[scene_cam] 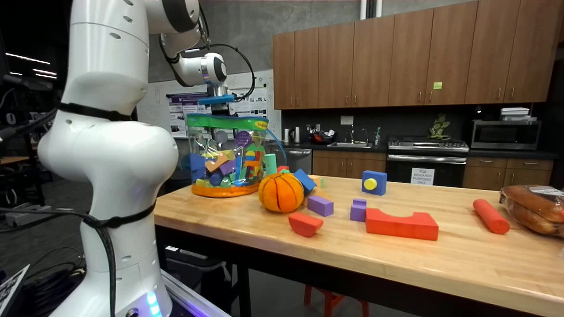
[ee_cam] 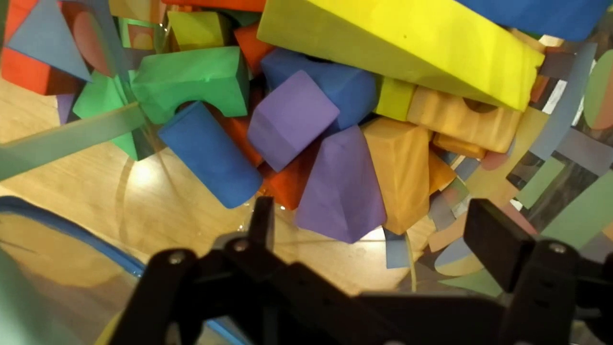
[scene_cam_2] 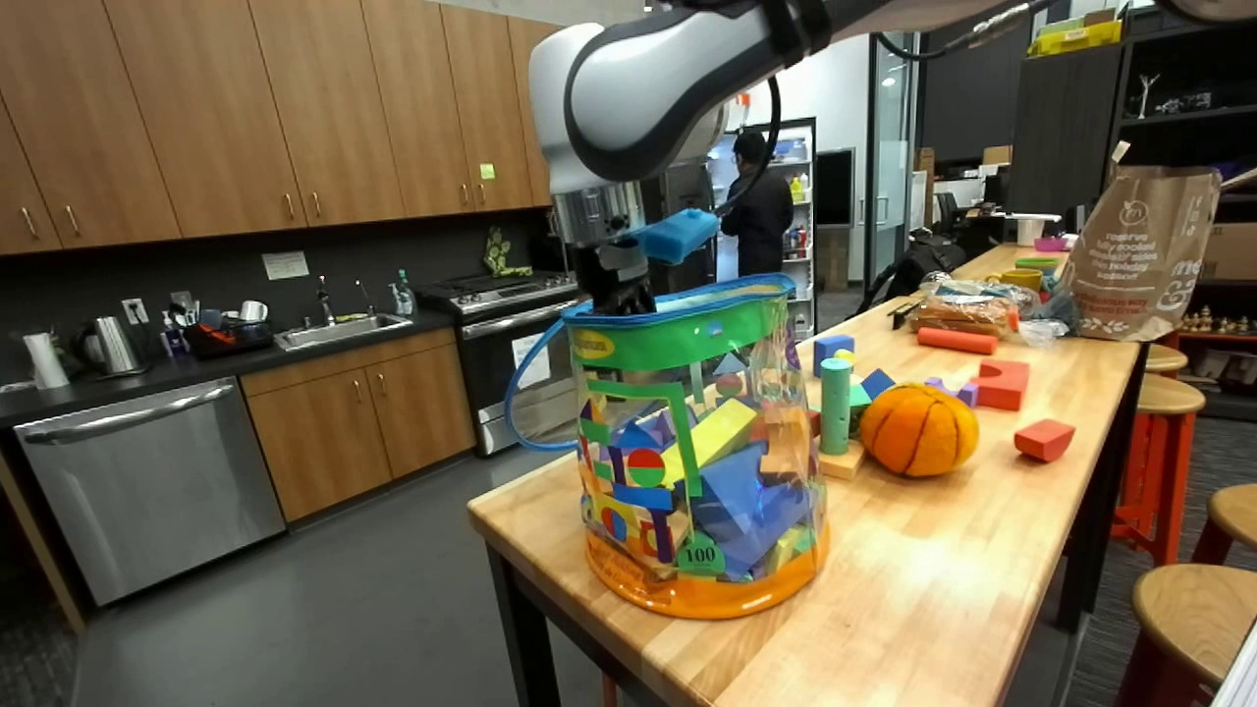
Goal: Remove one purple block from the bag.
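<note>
The clear bag stands upright on the table in both exterior views, with a green top band and an orange base. Multicoloured blocks fill its lower part. In the wrist view, two purple blocks lie on the pile: a chunky purple block and a tapered purple block closer to my jaws. A purple block also shows through the bag wall. My gripper points down at the bag's mouth, fingers wide apart with nothing between them. In an exterior view the gripper is partly hidden behind the bag's rim.
An orange ball sits beside the bag. A green cylinder stands close to the bag. Loose purple blocks, a red arch and a red cylinder lie farther along the table. The bag's blue rim passes beside my jaws.
</note>
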`<state>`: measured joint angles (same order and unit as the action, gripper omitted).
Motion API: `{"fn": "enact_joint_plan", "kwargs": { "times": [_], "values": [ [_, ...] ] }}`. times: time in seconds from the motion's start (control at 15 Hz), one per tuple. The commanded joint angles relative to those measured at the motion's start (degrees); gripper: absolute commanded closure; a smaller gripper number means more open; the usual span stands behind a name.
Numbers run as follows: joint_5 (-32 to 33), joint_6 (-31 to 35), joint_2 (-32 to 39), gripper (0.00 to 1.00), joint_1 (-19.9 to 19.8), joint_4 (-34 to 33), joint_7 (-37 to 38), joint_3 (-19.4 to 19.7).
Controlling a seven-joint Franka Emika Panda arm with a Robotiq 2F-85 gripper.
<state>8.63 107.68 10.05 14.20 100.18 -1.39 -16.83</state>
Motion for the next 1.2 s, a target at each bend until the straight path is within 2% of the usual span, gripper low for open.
{"fn": "enact_joint_plan", "kwargs": {
  "times": [0.0, 0.73, 0.87, 0.93, 1.13],
  "values": [
    [-0.4, -2.9, 2.2, 0.00, 1.2, -2.6, 1.6, 1.1],
    [-8.3, -0.5, -5.2, 0.00, 0.0, 7.5, 9.8, 2.7],
    [-8.0, 0.6, -7.0, 0.00, 0.1, 9.0, 10.9, 2.9],
    [-7.2, -0.9, -3.4, 0.00, 0.3, 5.6, 9.5, 2.7],
    [-7.1, -0.3, -4.8, 0.00, 0.3, 7.0, 10.1, 2.7]
  ]
}}
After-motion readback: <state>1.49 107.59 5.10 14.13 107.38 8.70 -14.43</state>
